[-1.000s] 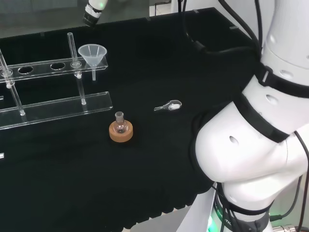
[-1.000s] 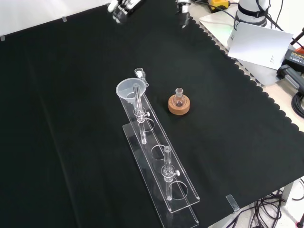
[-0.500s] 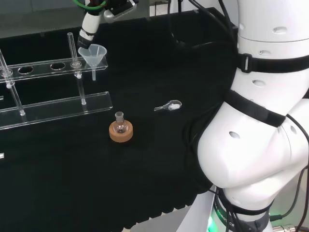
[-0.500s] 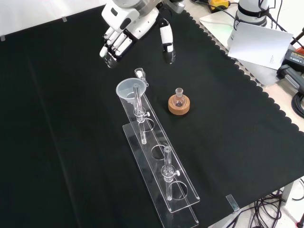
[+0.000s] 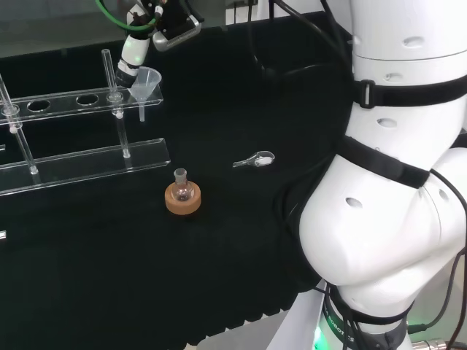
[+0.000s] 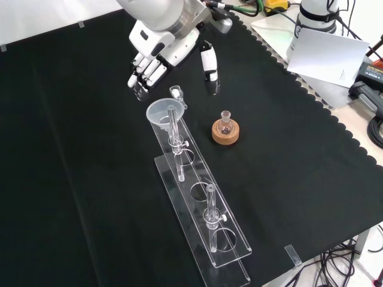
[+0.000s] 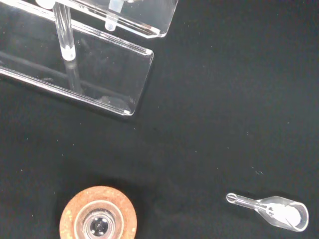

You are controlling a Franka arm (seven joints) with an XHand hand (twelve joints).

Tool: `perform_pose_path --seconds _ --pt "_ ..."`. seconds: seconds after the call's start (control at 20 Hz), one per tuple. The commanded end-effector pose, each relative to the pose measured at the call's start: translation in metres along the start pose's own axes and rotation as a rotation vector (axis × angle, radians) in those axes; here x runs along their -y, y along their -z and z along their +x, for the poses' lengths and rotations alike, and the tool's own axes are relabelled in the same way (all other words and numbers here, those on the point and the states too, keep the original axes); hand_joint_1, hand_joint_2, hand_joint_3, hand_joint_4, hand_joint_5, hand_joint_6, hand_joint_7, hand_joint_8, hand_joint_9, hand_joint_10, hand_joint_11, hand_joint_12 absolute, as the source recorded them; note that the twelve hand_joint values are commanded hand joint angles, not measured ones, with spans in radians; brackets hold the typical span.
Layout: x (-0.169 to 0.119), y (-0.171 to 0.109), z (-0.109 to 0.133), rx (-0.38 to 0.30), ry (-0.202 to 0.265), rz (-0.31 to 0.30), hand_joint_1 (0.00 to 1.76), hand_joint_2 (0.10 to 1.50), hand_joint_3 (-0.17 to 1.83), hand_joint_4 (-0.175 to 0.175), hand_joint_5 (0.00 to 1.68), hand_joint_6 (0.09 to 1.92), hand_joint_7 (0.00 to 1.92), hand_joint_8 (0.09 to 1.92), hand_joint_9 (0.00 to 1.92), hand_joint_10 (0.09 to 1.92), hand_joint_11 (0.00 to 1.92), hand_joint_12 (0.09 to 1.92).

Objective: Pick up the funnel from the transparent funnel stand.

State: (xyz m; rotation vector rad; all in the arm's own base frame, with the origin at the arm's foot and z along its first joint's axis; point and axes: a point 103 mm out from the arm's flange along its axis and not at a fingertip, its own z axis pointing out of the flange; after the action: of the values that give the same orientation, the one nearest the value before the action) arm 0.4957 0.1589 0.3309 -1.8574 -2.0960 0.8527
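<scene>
The black cloth (image 6: 72, 179) covers most of the bench, and the arm's white links (image 5: 394, 182) stand large at the right of the head view. On the cloth lies the transparent funnel stand (image 6: 200, 209), a long clear rack with a base plate, thin upright posts and an upper shelf with round holes; in the front view it runs from the middle of the cloth toward the near edge, and in the head view it stretches along the left side (image 5: 80, 164). The hand (image 6: 160, 48) hangs above the far end of the stand in the front view, fingers (image 6: 141, 73) spread and only slightly bent, thumb (image 6: 210, 70) held well apart from them, nothing between them. In the head view one fingertip (image 5: 128, 64) sits right at the funnel's rim, though whether it touches is hard to say. The funnel (image 6: 163, 112) rests in the end hole of the stand's shelf, mouth up and stem down through the hole (image 5: 144, 82). To the right of the stand in the front view a cork ring (image 6: 225, 131) carries a small round glass flask (image 6: 225, 122), upright. A small clear scoop (image 5: 255, 159) lies flat on the cloth, right of the flask in the head view, well apart from it; the wrist view shows it too (image 7: 273, 213)
</scene>
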Motion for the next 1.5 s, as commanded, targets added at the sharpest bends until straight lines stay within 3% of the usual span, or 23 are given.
perform_pose_path --seconds 0.05,0.75,1.5 --pt "-0.021 0.001 0.002 -0.024 -0.015 0.020 0.56 0.62 0.01 -0.043 0.00 0.09 0.00 0.09 0.00 0.09 0.00 0.98" --pt "-0.055 -0.009 0.006 -0.012 0.003 0.084 0.56 0.62 0.01 -0.040 0.00 0.09 0.00 0.09 0.00 0.09 0.00 0.99" --pt "-0.060 -0.022 0.003 0.046 0.005 0.104 0.56 0.63 0.01 -0.045 0.00 0.09 0.01 0.09 0.04 0.09 0.00 1.03"
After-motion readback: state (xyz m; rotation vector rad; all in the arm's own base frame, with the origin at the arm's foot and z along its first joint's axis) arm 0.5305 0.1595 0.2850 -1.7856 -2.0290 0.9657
